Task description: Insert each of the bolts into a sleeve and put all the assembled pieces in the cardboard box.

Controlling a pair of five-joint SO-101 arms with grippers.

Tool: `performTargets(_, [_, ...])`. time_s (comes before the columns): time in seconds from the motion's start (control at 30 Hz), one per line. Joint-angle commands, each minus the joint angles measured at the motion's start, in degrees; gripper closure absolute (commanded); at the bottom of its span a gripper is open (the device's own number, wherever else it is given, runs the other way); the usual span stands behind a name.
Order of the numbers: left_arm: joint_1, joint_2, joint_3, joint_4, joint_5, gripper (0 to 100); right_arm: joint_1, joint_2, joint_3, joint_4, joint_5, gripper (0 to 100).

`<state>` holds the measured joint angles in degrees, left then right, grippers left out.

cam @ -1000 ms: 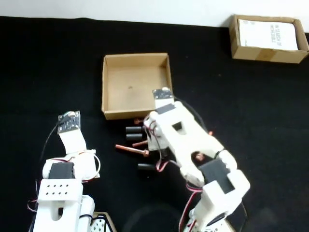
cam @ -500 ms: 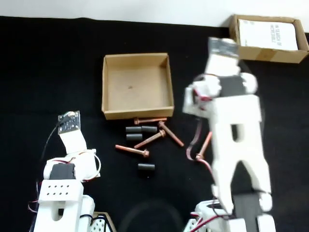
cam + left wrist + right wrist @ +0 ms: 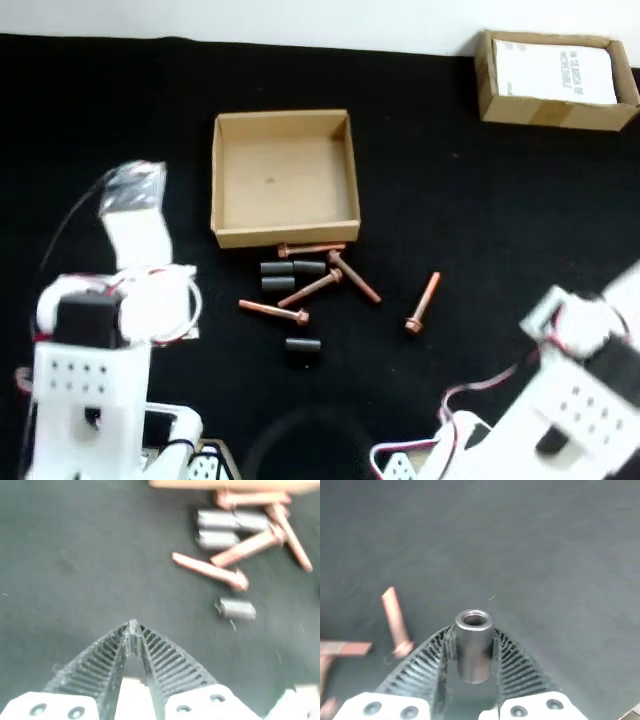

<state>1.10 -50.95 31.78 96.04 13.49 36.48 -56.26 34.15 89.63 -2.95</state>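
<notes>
The open cardboard box [image 3: 285,175] stands at the middle back of the black table. In front of it lie several copper bolts [image 3: 272,312] and several dark sleeves [image 3: 303,346] in a loose pile, with one bolt [image 3: 423,302] apart to the right. My right gripper [image 3: 472,630] is shut on a dark sleeve [image 3: 474,647], held upright with its bore showing, above the mat beside a bolt [image 3: 395,615]. The right arm [image 3: 575,385] is at the front right. My left gripper [image 3: 132,630] is shut with nothing in it, short of a lone sleeve [image 3: 237,608] and a bolt [image 3: 210,571]. The left arm [image 3: 120,300] is at the front left.
A second cardboard box [image 3: 555,105] holding a white sheet sits at the back right corner. The edge of the open box [image 3: 235,484] shows beyond the pile in the left wrist view. Bare black mat lies left of the box and along the right side.
The right arm rose off the pile, swung right and drew back to the front right corner. The left arm lifted and stretched forward a little. The bolts and sleeves on the table have not moved.
</notes>
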Motion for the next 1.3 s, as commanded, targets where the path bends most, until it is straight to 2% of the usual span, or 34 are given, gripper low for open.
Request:
performTargets(0.0, [8.4, 12.88, -15.34, 4.31, 5.27, 99, 15.52, -11.47, 11.82, -10.68, 5.89, 99.1])
performTargets(0.1, [16.75, 22.73, -23.96, 4.13, 12.84, 99, 25.36, -19.12, 20.62, -20.18, 10.99, 99.1])
performTargets(0.2, [27.56, 31.69, -31.08, 4.04, 16.44, 99, 33.19, -25.27, 28.44, -29.23, 15.74, 99.1])
performTargets(0.3, [36.97, 40.48, -37.05, 4.04, 17.23, 99, 38.46, -30.29, 35.82, -36.44, 19.08, 99.1])
performTargets(0.43, [43.91, 52.09, -45.32, 3.96, 17.14, 99, 43.74, -35.56, 43.65, -41.98, 21.63, 99.1])
performTargets(0.63, [49.27, 68.88, -60.0, 3.96, 17.14, 99, 49.89, -41.63, 52.53, -48.31, 23.74, 99.1])
performTargets(0.8, [50.15, 81.54, -68.62, 3.96, 17.14, 99, 52.53, -45.67, 56.92, -52.44, 26.2, 99.1])
performTargets(0.97, [50.42, 92.7, -76.97, 3.96, 17.14, 99, 51.74, -48.48, 57.45, -52.44, 26.55, 99.1])
performTargets(1.27, [50.68, 104.4, -93.05, 4.04, 14.95, 99, 45.14, -48.57, 56.92, -52.18, 26.55, 99.1])
